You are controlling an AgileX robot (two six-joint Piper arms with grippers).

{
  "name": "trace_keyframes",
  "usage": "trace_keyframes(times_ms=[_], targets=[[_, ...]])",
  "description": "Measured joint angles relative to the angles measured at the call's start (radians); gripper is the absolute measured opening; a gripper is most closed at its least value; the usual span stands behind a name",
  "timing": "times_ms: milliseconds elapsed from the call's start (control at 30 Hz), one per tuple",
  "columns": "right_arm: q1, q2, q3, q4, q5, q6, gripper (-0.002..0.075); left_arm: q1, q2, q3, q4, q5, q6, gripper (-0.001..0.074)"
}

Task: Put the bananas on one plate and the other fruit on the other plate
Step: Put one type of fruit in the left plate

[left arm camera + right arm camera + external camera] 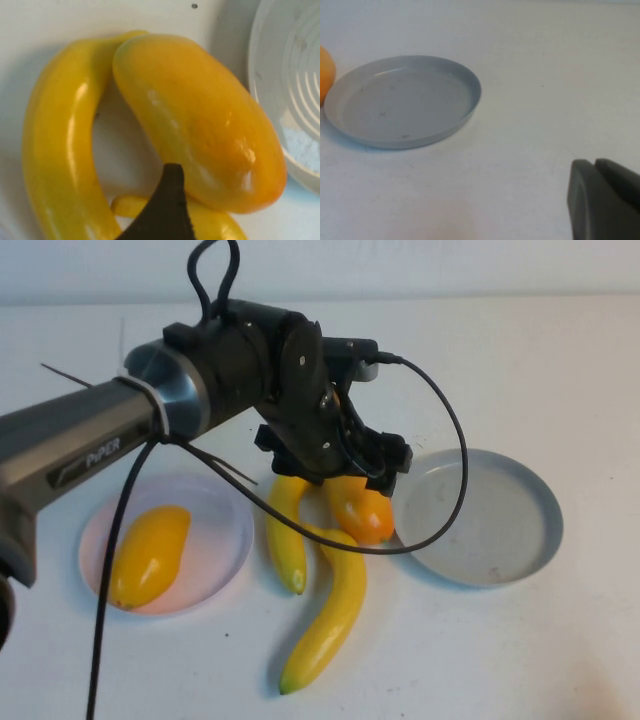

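My left gripper (345, 468) hangs open just above the redder-blushed mango-like fruit (362, 515) (200, 125); one dark finger (165, 207) shows beside it, the other is out of view. This fruit lies on the table between the two bananas (285, 535) (330, 615) and the grey-blue plate (490, 515), which holds nothing. The yellow fruit (150, 555) lies on the pale pink plate (215, 540). My right gripper (595, 164) is shut and empty, low over bare table near the grey-blue plate (405, 100); it is out of the high view.
The left arm and its black cable (455, 440) cross the middle of the table and loop over the grey-blue plate's near side. In the left wrist view a banana (55, 150) touches the fruit and the plate rim (260, 75) is close by.
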Motion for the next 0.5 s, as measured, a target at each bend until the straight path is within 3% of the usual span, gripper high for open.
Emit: trace_keyframes(times_ms=[500], targets=[[0.000,0.000,0.000,0.000,0.000,0.000,-0.0017,0.002,0.076,-0.007,-0.055,-0.089,-0.035,0.0624]])
